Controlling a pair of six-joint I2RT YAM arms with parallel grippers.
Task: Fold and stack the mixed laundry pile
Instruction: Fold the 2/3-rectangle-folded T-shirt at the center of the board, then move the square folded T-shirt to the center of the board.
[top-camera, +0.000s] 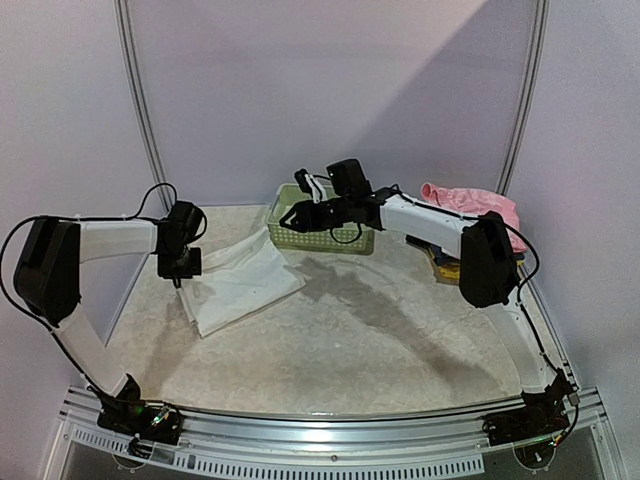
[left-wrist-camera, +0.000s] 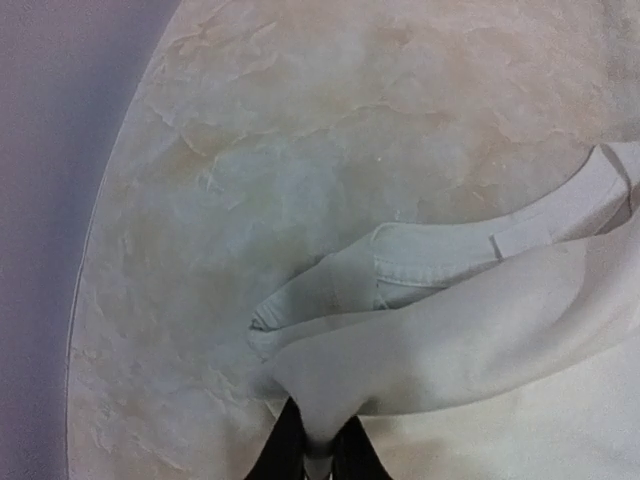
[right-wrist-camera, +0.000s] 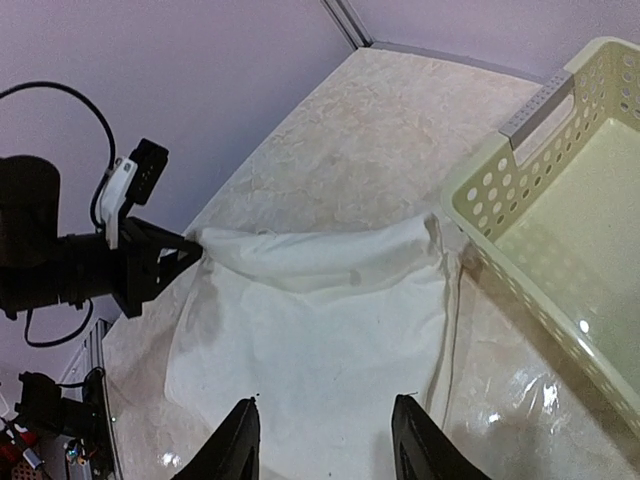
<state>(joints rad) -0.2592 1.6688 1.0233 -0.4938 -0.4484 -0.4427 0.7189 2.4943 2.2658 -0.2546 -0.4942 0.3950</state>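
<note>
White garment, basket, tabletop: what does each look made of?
White garment: soft woven or knit cloth, matte; it creases and shows a stitched hem. Basket: pale green moulded plastic, slightly glossy, with rows of round holes. Tabletop: stone or a stone-print laminate, mottled beige, glossy with reflections; cannot tell which.

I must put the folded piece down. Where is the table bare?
Bare: the near middle of the table, between the white garment and the right arm. Crowded: the back, with the basket, and the right rear corner, with the pink garment.
</note>
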